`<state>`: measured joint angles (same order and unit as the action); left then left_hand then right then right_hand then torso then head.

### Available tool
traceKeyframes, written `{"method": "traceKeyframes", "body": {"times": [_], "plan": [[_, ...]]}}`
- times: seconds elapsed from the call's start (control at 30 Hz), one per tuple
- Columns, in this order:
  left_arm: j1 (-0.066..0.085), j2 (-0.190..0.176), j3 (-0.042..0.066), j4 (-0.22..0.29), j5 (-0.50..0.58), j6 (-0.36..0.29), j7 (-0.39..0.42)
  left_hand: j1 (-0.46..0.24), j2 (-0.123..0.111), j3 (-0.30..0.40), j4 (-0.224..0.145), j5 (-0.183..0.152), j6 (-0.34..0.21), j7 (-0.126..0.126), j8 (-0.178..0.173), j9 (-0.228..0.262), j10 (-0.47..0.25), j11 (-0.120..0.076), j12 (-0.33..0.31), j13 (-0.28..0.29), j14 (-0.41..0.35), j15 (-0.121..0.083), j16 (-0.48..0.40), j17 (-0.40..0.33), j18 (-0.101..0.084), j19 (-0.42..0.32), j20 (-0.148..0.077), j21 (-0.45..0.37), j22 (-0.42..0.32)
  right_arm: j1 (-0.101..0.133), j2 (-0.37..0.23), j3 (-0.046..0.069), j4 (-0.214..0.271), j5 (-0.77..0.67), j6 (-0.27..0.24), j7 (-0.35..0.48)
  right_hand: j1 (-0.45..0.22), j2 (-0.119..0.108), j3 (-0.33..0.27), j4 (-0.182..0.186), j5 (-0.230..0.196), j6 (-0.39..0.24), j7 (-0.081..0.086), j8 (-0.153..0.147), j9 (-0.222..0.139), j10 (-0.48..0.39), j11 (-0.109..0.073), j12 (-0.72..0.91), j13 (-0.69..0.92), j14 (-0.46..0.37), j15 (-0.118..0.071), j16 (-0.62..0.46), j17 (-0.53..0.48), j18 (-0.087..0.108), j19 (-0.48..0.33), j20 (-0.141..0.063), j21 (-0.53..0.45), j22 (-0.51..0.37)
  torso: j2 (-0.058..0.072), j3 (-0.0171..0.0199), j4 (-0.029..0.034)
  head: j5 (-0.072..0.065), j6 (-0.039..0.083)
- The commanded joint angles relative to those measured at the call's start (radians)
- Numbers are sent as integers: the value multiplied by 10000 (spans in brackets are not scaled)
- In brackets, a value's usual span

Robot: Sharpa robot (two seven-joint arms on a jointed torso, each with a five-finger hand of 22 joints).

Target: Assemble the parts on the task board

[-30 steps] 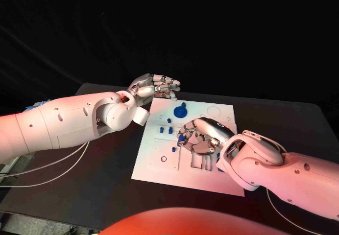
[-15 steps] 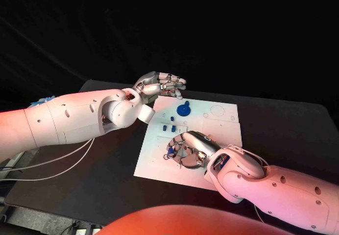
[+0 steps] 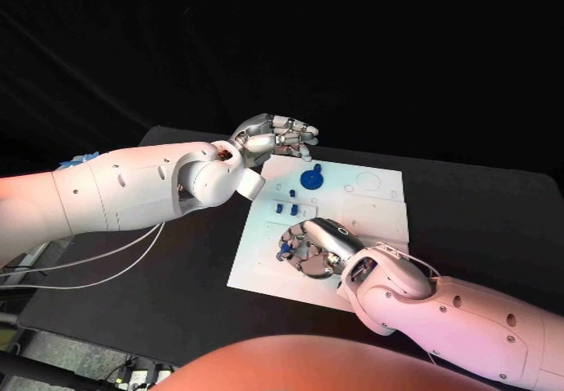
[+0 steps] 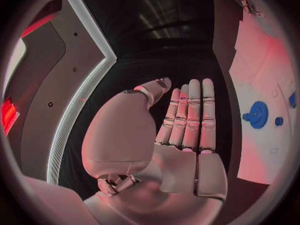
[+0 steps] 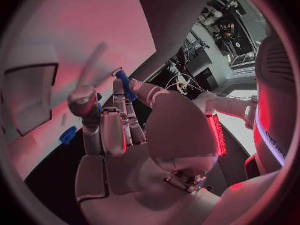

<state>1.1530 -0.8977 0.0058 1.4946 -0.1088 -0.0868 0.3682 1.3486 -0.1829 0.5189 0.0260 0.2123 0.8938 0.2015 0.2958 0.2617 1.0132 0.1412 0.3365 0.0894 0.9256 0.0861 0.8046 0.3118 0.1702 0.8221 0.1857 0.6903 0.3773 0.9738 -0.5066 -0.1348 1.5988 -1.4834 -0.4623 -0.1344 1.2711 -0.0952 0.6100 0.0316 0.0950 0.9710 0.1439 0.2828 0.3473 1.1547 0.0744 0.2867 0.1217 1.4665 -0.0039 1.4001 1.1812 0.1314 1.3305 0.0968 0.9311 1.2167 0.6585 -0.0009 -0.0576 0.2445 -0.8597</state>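
The white task board lies mid-table. A blue gear-like part stands near its far edge, and three small blue pegs stand just nearer than it. My right hand hovers low over the board's near-left area. In the right wrist view it pinches a small blue peg between thumb and finger, with another blue part on the board close by. My left hand is raised beyond the board's far-left corner; its fingers are straight and hold nothing. The gear lies off to its side.
The board carries cut-out slots and round holes on its right half. The black table spreads around the board. White cables hang under my left arm at the table's left edge.
My right hand has moved across the board toward its near-left area. The left hand stays raised at the far-left corner. The camera has shifted slightly.
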Motion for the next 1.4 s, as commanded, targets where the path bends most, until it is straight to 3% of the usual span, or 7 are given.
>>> {"method": "traceKeyframes", "body": {"times": [0.03,0.8,1.4], "plan": [[5,23,4,26,-22,181,43,-33,63,0,-24,51,-55,3,-45,17,-76,13,30,9,-36,0,59,17,98,26,33,-33,-9,-30,78,-9,-91,-438,-152,21,54,-28,2,-36,35,39,3,121,276,-69,-13,-59,9,289,-32,30,15,-39,1,-33,-48,-1,15,-3,-2,37,-8],[8,11,4,61,-24,196,-1,-40,68,1,-25,49,-61,4,-43,22,-87,14,38,13,-46,2,64,22,98,26,36,-45,-14,-68,402,-22,-457,-793,278,-382,95,-54,17,-135,-28,-12,14,149,312,-7,-20,-28,64,286,-31,22,-17,-41,11,-28,-37,23,-10,5,-18,156,-102],[8,-32,4,70,-27,205,-46,-44,71,1,-23,49,-66,6,-44,24,-94,16,40,14,-51,4,65,24,98,26,37,-51,-17,-69,310,-31,-325,-893,727,-507,90,-88,-25,-216,-83,-5,-11,205,357,115,-56,92,200,280,-54,12,-52,-45,26,-38,0,66,-12,10,-16,156,-130]]}}
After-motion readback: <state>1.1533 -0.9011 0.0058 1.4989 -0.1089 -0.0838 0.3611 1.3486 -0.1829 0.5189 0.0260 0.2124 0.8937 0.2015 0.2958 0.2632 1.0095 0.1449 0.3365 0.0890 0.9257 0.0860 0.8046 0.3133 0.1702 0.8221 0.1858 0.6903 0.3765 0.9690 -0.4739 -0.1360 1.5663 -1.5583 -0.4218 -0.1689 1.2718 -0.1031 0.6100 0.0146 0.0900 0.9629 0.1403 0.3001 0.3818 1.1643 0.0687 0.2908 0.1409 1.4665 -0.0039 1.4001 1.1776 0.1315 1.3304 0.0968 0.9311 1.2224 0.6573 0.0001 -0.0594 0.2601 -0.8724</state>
